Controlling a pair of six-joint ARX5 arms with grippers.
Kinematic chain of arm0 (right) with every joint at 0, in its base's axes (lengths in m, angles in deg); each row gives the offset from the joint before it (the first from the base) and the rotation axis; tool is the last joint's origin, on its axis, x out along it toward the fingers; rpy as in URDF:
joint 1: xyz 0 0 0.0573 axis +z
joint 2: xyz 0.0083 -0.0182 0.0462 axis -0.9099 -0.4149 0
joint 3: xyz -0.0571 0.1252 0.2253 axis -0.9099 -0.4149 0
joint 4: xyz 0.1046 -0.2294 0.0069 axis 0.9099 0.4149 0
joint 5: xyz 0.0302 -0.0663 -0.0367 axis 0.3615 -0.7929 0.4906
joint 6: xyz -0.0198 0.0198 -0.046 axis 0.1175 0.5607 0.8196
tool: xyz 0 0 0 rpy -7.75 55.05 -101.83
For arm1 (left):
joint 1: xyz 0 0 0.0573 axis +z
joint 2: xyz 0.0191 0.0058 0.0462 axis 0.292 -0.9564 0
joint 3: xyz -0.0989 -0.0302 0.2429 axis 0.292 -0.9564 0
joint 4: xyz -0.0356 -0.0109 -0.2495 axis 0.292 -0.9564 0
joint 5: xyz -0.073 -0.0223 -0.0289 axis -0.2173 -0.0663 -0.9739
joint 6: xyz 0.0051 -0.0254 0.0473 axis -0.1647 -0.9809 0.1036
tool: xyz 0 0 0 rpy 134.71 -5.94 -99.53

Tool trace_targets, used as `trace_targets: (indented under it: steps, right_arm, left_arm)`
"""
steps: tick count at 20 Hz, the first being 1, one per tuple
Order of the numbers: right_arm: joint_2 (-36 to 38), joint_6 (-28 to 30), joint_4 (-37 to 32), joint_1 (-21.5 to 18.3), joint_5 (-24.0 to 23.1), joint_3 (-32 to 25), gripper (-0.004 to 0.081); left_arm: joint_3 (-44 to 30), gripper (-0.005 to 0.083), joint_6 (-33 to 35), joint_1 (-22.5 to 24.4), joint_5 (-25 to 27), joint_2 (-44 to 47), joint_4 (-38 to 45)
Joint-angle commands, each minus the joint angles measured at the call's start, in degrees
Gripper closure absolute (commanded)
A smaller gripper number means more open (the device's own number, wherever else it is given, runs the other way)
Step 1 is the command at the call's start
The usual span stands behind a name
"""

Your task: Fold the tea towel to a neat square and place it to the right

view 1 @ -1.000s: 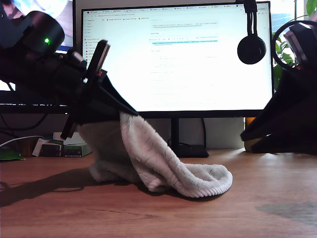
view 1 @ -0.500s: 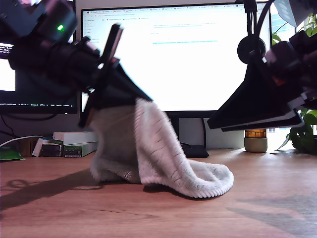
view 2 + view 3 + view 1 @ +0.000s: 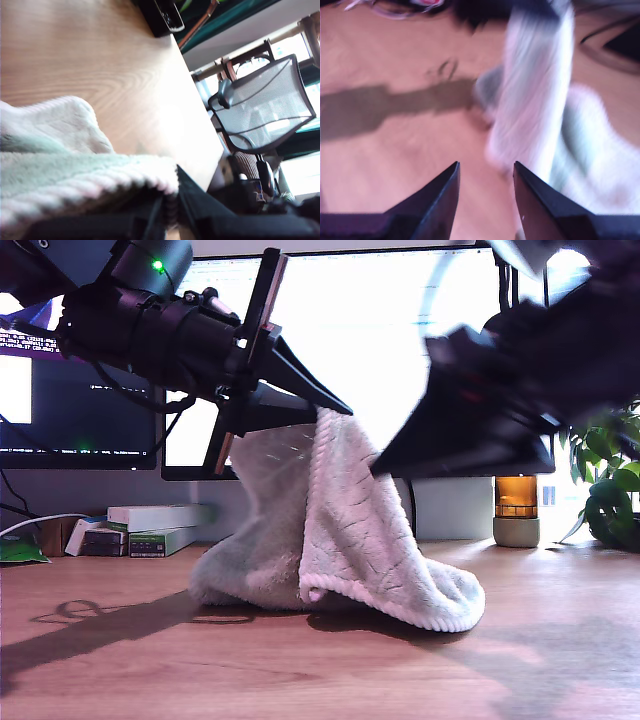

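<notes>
My first gripper is clamped on the ribbed edge of the towel, holding one part up above the desk. Towel is off-white, fluffy, draped in a tall tent; its lower folds rest on the desk mid-frame in the exterior view, corded hem curling at the exterior view's right. My second gripper is spread apart, empty, near the hanging cloth, blurred.

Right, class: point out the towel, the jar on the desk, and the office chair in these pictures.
towel (image 3: 350,530): exterior view, on the hanging fold below the jaws.
jar (image 3: 516,512): exterior view, on its amber body beside the plant.
chair (image 3: 260,112): first wrist view, on the mesh backrest.
</notes>
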Motion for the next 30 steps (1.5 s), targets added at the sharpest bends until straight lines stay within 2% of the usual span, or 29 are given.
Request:
trace_targets:
  steps: [1,8,11,12,16,19,24,28,30]
  right_arm:
    - [-2.91,0.37,1.73,0.44,-2.03,1.22,0.0463]
    - [-12.15,1.92,2.21,0.33,-2.91,6.56,0.0469]
    - [-12.24,2.93,2.38,0.15,-3.74,8.63,0.0562]
    - [-12.24,4.35,2.43,0.04,-3.98,9.25,0.0562]
    - [-12.24,6.43,6.32,-0.22,-4.26,12.24,0.0451]
    - [-12.24,9.18,8.09,-0.17,-3.41,14.97,0.045]
    - [-12.24,11.98,19.21,-0.17,-1.88,21.33,0.0446]
    - [-12.24,15.21,19.47,-0.17,-0.17,23.32,0.0395]
    - [-12.24,17.22,19.58,-0.17,-0.17,23.32,0.0393]
  left_arm:
    - [0.31,0.0796,0.0,-0.17,-0.11,-1.01,0.44]
    - [0.31,0.0796,0.02,-0.15,-2.19,-1.01,0.24]
    - [0.31,0.0796,0.02,-0.02,-3.37,-1.01,0.24]
    - [0.31,0.0796,0.02,0.15,-4.02,-1.01,0.22]
    - [0.31,0.0796,1.16,0.57,-4.7,-1.01,-0.07]
    - [0.31,0.0796,3.28,1.18,-5.01,-1.01,-0.44]
    - [0.33,0.0796,7.19,3.91,-4.96,-1.01,-2.19]
    - [0.33,0.0796,8.74,4.74,-6.51,-1.01,-3.02]
    - [0.33,0.0796,9.11,4.72,-8.96,-1.01,-2.99]
